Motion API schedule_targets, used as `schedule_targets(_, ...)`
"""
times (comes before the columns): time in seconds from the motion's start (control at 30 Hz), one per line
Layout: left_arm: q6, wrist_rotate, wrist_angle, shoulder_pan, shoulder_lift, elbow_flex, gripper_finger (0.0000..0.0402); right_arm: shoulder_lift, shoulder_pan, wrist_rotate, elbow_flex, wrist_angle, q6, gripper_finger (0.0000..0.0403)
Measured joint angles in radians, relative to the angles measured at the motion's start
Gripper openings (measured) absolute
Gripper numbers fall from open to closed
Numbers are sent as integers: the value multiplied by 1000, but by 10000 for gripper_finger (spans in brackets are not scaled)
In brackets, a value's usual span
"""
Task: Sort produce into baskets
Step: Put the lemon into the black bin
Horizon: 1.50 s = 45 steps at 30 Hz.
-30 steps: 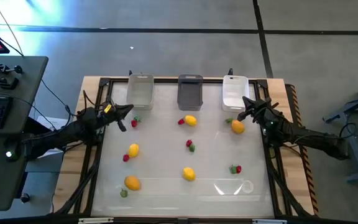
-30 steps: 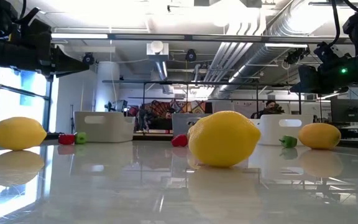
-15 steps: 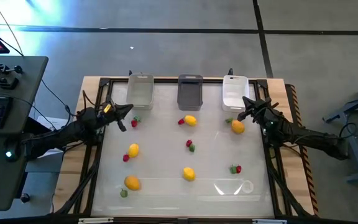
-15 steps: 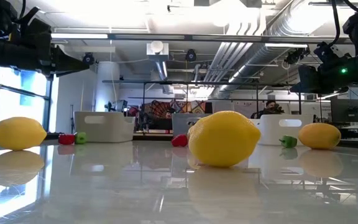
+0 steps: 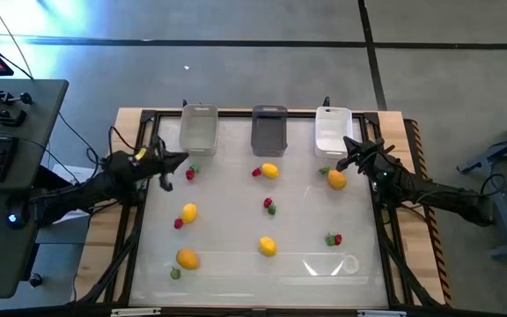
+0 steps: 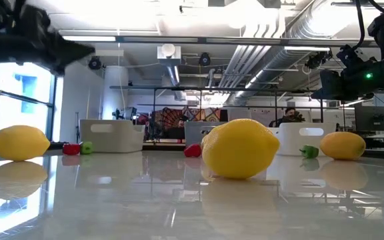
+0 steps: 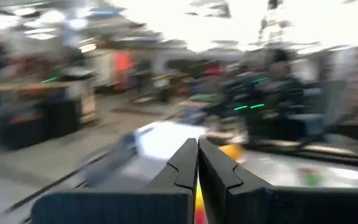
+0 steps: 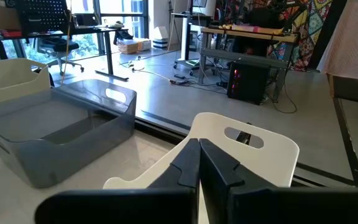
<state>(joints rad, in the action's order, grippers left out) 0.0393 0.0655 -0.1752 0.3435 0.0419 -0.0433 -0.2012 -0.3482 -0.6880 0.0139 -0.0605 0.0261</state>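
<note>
White table [image 5: 236,255], scattered produce [image 5: 269,171], three baskets [image 5: 269,130] along far edge

Two dark, slender jointed arms are seen, the left arm [image 5: 77,192] marked by a yellow patch near its wrist and the right arm [image 5: 429,189] lit by a small green light, each ended by a black gripper with two flat, tapering fingers [image 8: 219,171].

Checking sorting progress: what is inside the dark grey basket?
The dark grey basket looks empty in the right wrist view, bare floor showing. Its near corner is in plain view, clear of the right pincer.
</note>
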Motion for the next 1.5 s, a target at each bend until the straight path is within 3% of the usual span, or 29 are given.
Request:
schedule_targets(0.13, 42, 89, -9, 0, 44, -34, 0, 0, 0, 0, 0, 0, 0, 0)
schedule_targets(0.27, -42, 169, -9, -6, 111, -61, 0, 0, 0, 0, 0, 0, 0, 0)
schedule_targets(0.57, 9, 136, -33, -62, 290, -83, 0, 0, 0, 0, 0, 0, 0, 0)
schedule_targets(0.77, 2, 134, -170, -79, 430, -83, 0, 0, 0, 0, 0, 0, 0, 0)
schedule_targets(1.0, -116, 129, -303, -76, 560, -83, 0, 0, 0, 0, 0, 0, 0, 0)
schedule_targets(1.2, -103, 135, -440, -84, 665, -85, 0, 0, 0, 1, 0, 0, 0, 0)
schedule_targets(1.5, -113, 144, -452, -177, 820, -166, 0, 0, 0, 1, 0, 0, 0, 0)
